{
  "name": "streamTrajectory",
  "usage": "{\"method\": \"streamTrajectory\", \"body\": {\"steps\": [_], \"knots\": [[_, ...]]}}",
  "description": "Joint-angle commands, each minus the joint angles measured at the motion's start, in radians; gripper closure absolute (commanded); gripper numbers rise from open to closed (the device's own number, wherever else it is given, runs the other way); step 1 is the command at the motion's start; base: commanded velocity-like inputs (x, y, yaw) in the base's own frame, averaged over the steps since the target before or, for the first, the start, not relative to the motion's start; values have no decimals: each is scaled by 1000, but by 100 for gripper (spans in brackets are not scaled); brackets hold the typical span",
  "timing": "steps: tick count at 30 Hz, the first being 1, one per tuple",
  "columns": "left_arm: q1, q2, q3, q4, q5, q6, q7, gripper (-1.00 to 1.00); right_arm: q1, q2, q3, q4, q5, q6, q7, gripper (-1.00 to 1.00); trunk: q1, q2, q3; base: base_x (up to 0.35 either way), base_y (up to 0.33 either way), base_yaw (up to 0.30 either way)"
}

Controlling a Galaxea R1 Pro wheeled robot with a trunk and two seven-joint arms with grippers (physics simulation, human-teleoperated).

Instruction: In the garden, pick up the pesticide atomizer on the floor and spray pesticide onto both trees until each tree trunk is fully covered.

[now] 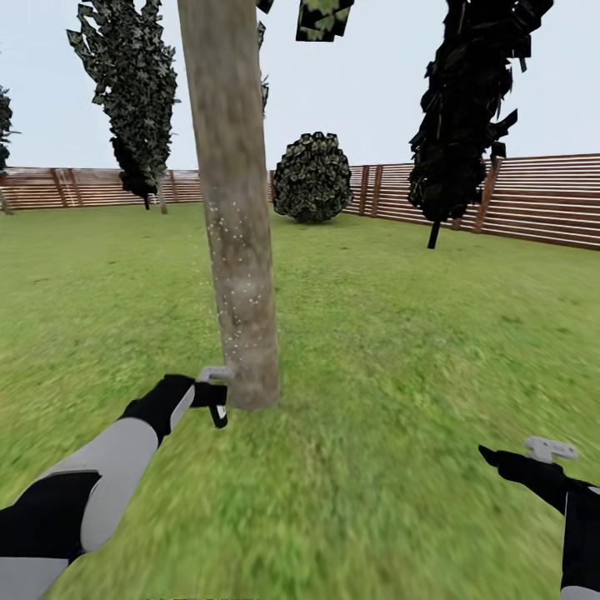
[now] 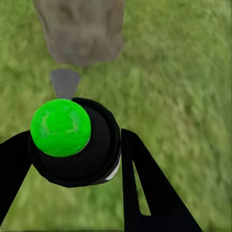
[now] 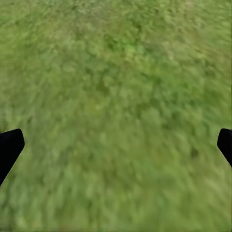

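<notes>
One trunk [image 1: 237, 250] shows specks only mid-height; with the left gripper [image 2: 72, 145] clamped on the atomizer [image 2: 72, 142], sweep the nozzle up and down it. The right gripper [image 3: 116, 145] is spread wide, empty.

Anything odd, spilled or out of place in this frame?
Nothing looks wrong. The tree trunk stands upright, speckled with small white dots on its lower part. The left gripper holds the pesticide atomizer by the trunk's base; the right gripper hangs open over bare grass.

grey-brown white-speckled trunk [image 1: 237, 250], green-capped black atomizer [image 2: 72, 145]
</notes>
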Motion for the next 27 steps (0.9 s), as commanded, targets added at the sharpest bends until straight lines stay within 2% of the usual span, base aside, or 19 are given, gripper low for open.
{"method": "streamTrajectory", "body": {"steps": [1, 7, 17, 27], "knots": [[2, 0, 0, 0, 1, -1, 0, 100, 0, 0, 0, 0, 0, 0, 0, -100, 0, 0, 0, 0, 0, 116], [4, -1, 0, 0, 3, -2, -1, 100, 0, 0, 0, 0, -2, 0, 0, -100, 0, 0, 0, 0, -117, 24], [4, -3, -1, 0, 3, -2, -1, 100, -1, 2, 1, 0, -1, 0, 0, -100, 0, 0, 0, 54, -304, 142], [4, -3, -1, 0, 3, -2, -1, 100, 0, 1, -1, 0, -1, 0, 0, -100, 0, 0, 0, 145, -311, 11]]}}
